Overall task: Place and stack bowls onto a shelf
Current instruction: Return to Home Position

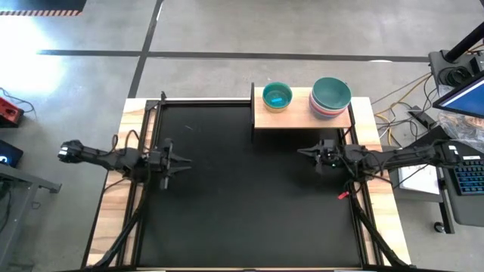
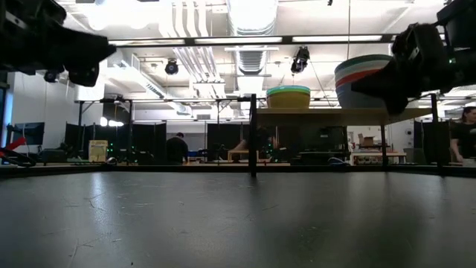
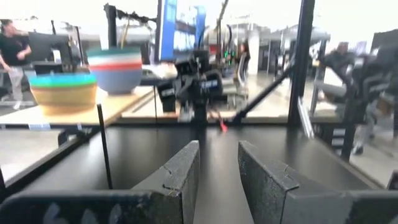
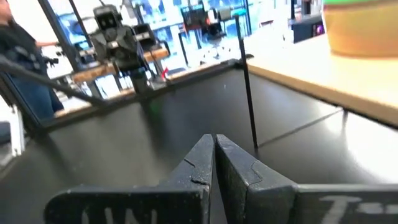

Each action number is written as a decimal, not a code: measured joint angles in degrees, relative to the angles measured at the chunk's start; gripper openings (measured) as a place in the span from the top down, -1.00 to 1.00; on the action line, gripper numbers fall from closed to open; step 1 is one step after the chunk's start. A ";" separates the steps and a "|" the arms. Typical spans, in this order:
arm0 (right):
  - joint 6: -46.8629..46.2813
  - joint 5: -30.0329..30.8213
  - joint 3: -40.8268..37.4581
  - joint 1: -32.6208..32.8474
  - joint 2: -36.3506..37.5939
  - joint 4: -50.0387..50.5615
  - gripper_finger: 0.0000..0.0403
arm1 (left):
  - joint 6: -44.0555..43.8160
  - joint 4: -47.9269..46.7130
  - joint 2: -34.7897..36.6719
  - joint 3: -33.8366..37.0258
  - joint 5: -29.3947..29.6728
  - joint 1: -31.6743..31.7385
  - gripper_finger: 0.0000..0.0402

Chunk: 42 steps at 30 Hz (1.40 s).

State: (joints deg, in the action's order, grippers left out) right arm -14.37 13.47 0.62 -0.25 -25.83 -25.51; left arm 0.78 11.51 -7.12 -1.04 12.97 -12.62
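Observation:
The pale wood shelf stands on thin black supports at the table's far edge. Two bowl stacks rest on it. One has a cyan bowl on top of green and yellow ones. The other has a teal bowl on top of white, red and pale blue ones. My left gripper hovers open over the table's left half. My right gripper is shut, above the table, just on the near side of the shelf. Neither holds anything.
The black tabletop has a wooden border and black frame rails. A shelf support stands near my right gripper. A keyboard and monitor sit off the table's right. People show in the room beyond.

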 joint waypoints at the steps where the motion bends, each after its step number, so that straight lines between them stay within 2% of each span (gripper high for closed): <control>1: 0.00 0.00 0.00 0.00 0.93 0.03 0.95 | 0.00 0.00 1.06 0.00 0.00 -0.02 0.53; 9: 0.00 0.02 -0.02 0.00 6.52 -0.05 0.95 | 0.00 0.01 7.18 0.00 0.00 0.00 0.53; 31: 0.00 0.04 -0.04 -0.02 15.33 -0.03 0.96 | 0.00 0.37 7.13 0.44 -0.02 -0.01 0.53; 42: 0.00 0.04 -0.04 -0.72 24.35 -0.10 0.96 | -0.02 0.35 7.13 0.46 -0.02 0.00 0.53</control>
State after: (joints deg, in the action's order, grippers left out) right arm -14.37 13.52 0.58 -0.97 -1.48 -25.61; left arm 0.76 11.86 0.01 -0.58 12.95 -12.62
